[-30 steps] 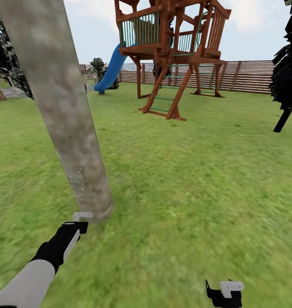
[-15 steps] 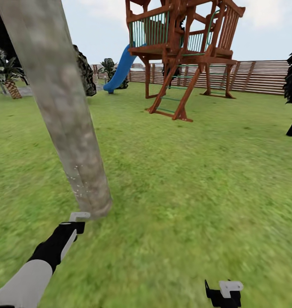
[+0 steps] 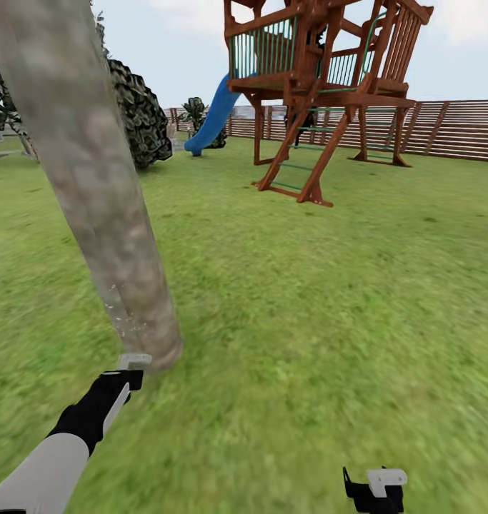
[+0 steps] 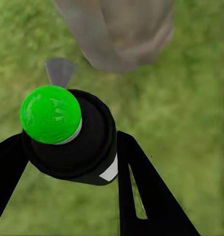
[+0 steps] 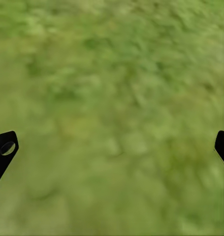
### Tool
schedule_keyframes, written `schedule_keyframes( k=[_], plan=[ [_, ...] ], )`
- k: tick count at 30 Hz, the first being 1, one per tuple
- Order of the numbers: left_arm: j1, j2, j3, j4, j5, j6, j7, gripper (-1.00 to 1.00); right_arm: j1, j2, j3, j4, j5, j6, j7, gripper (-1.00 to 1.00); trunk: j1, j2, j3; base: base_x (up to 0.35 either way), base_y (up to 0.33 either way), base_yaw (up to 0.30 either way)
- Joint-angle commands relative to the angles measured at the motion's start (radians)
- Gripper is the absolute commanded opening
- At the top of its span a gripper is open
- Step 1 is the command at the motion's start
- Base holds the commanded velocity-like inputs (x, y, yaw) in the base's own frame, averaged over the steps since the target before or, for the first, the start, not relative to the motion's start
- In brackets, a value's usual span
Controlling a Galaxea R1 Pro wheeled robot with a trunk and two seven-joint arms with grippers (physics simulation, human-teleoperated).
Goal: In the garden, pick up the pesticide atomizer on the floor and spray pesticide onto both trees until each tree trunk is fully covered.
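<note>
Head view: the left gripper (image 3: 129, 371) reaches to the foot of the pale trunk (image 3: 93, 193), which rises from the grass (image 3: 308, 321). A play tower (image 3: 322, 93) with a blue slide (image 3: 213, 118) stands before the fence (image 3: 458, 128).

Left wrist view: the atomizer (image 4: 72, 135), black with a green cap, sits clamped between the two fingers (image 4: 141, 191), its nozzle toward the trunk base (image 4: 121, 34).

Right wrist view: the right gripper (image 5: 112, 145) hangs over grass, jaws spread wide, holding nothing.
</note>
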Motion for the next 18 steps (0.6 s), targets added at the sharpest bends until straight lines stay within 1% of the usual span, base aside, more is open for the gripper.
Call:
schedule_keyframes(
  k=[1, 5, 15, 18],
  plan=[
    [0.0, 0.0, 0.0, 0.0, -0.001, 0.0, 0.0, -1.0, 0.0, 0.0, 0.0, 0.0, 0.0, 0.0, 0.0, 1.0, 0.0, 0.0, 0.0, 0.239, -0.19, 0.0],
    [0.0, 0.0, 0.0, 0.0, -0.001, 0.0, 0.0, -1.0, 0.0, 0.003, 0.0, 0.0, 0.0, 0.001, 0.0, 1.0, 0.0, 0.0, 0.0, 0.188, -0.219, 0.022],
    [0.0, 0.001, 0.001, 0.0, -0.001, 0.0, 0.0, -1.0, 0.0, 0.003, 0.001, 0.0, 0.0, 0.001, 0.0, 1.0, 0.0, 0.0, 0.0, 0.139, -0.247, 0.266],
    [0.0, 0.001, 0.001, 0.0, -0.001, 0.0, 0.0, -1.0, 0.0, 0.003, 0.001, 0.0, 0.0, 0.001, 0.0, 1.0, 0.0, 0.0, 0.0, 0.152, -0.247, 0.088]
  ],
)
